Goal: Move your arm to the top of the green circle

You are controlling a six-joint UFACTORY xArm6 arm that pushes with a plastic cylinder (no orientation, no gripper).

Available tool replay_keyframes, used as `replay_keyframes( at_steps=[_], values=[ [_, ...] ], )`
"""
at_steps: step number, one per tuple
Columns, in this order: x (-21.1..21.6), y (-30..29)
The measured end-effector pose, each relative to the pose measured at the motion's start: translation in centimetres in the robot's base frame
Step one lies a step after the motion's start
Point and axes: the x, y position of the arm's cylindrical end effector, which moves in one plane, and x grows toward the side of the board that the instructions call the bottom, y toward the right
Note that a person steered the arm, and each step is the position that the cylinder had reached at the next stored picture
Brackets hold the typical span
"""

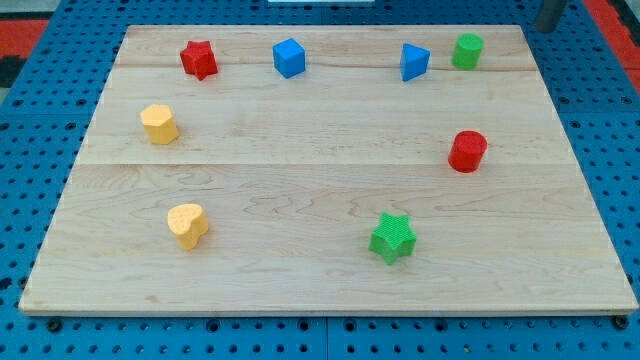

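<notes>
Green circle point(467, 50) fully visible; rod point(549, 13) cropped at top edge, tip indistinct.

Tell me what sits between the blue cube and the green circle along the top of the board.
Only the blue triangle, just left of the green circle and well right of the blue cube, in the camera view.

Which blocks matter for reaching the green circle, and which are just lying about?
For the job:
green circle
my tip, at the view's top right corner, off the board, right of the green circle

Just lying about:
blue triangle
blue cube
red star
red cylinder
green star
yellow hexagon
yellow heart
</notes>
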Motion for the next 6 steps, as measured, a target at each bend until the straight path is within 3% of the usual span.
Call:
replay_keyframes(
  at_steps=[2, 6],
  values=[
    [-0.5, -8.2],
    [-0.5, -9.8]
  ],
)
